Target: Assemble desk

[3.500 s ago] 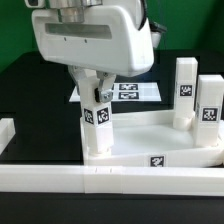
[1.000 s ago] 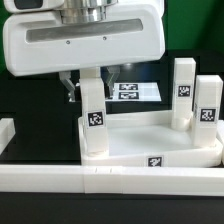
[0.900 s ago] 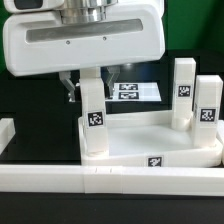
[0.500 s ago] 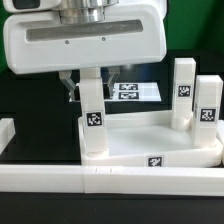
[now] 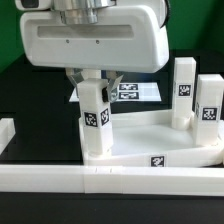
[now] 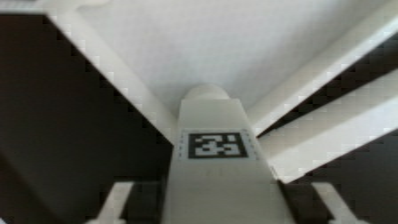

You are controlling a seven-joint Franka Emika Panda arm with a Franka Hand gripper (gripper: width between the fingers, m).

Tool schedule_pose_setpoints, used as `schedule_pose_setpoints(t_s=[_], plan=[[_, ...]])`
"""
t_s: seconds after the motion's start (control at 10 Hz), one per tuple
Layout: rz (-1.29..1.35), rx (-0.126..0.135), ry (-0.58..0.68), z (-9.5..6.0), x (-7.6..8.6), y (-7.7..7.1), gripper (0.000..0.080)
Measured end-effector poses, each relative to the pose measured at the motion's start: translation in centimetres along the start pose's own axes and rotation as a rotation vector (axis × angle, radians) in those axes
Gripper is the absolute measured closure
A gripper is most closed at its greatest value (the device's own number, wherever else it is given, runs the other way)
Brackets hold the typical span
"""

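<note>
White rigid plastic leg [image 5: 95,120], light and smooth, standing at the desk panel [image 5: 150,135] corner: you have the gripper [image 5: 93,82] clamped on its top; hold there.

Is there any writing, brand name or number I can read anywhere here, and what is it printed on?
No words, brands or numbers can be read.
Only square black-and-white coded tags show: two on the leg under the hand, ones on two legs standing at the exterior view's right, one on the tray's front rim, several on the marker board.
</note>
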State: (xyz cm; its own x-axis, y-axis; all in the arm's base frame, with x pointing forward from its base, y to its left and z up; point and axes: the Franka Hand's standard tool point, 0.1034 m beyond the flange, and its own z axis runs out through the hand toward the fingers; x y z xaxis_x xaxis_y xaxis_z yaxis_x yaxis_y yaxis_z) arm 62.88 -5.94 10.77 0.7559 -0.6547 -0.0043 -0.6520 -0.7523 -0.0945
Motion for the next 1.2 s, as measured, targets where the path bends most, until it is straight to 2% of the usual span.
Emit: schedule_pose_setpoints(t_s=[0.4, 0.5, 0.6, 0.7, 0.8, 0.9, 1.2], plan=[[0.344, 0.014, -0.002, 0.08, -0.09, -0.26, 0.0511], [0.389, 0.018, -0.006, 0.1, -0.12, -0.31, 0.0402], [0.39, 0.019, -0.006, 0.1, -0.13, -0.34, 0.0402], [0.371, 0.017, -0.006, 0.1, -0.14, -0.32, 0.0266], [0.3, 0.014, -0.008, 0.11, -0.14, -0.35, 0.0176], [0.264, 0.014, -0.007, 0.1, -0.14, -0.41, 0.0176], [-0.058, 0.014, -0.003, 0.11, -0.02, -0.27, 0.0151]])
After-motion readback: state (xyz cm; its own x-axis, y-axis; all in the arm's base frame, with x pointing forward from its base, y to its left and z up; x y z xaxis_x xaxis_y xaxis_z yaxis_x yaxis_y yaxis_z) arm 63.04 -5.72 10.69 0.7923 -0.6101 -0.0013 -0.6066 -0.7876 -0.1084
